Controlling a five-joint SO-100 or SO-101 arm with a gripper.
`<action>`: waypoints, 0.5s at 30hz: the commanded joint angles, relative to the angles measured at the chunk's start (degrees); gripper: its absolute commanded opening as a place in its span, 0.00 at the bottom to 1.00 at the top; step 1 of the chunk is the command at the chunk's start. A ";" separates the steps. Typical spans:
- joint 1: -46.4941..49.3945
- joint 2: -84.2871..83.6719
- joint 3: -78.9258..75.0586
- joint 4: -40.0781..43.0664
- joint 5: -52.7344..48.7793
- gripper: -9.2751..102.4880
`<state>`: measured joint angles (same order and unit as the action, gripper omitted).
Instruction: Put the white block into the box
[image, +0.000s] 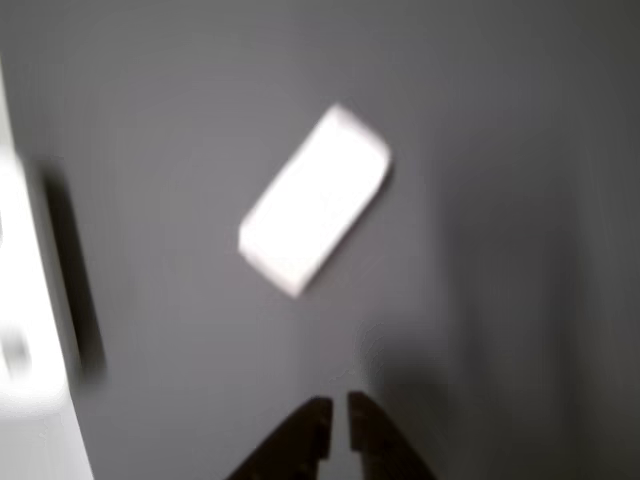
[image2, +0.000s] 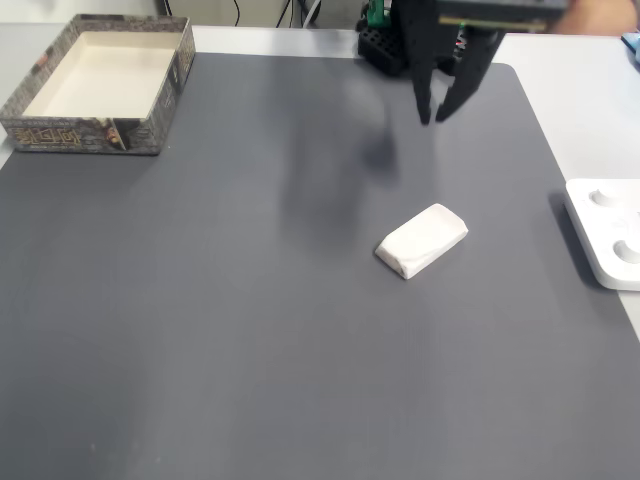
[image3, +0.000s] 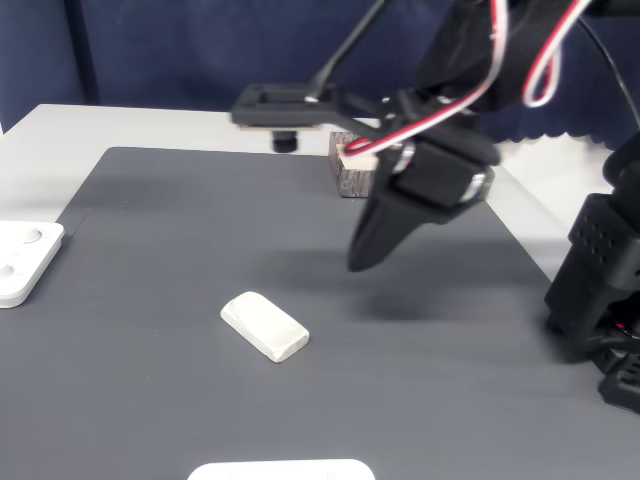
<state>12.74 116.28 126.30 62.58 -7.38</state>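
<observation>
In a fixed view, the box (image2: 98, 85) stands at the far left corner of the grey mat (image2: 250, 330), open side up, with nothing in it. Well to its right, near the middle of the mat, the block (image2: 422, 240) lies flat and slantwise, touching nothing. Above and behind it hangs the gripper (image2: 441, 115), clear of the mat, its two dark fingers pointing down with a narrow gap between the tips and nothing held. At the right edge, a flat white device (image2: 606, 232) rests partly on the mat.

In another fixed view, the device (image3: 25, 258) sits at the left, the block (image3: 264, 325) lies near the middle, and the gripper (image3: 357, 262) hovers to its right, well apart from it.

The other view is blurred: the block (image: 315, 200) lies diagonally on the mat, and the fingertips (image: 312, 420) enter at the bottom edge, seemingly a little apart.
</observation>
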 joint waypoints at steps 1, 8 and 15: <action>1.49 -5.19 -7.73 -4.22 -4.39 0.07; 0.18 -20.13 -23.55 9.49 -0.62 0.07; -0.18 -31.03 -37.88 16.08 2.46 0.07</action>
<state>13.36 87.01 96.33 76.73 -5.45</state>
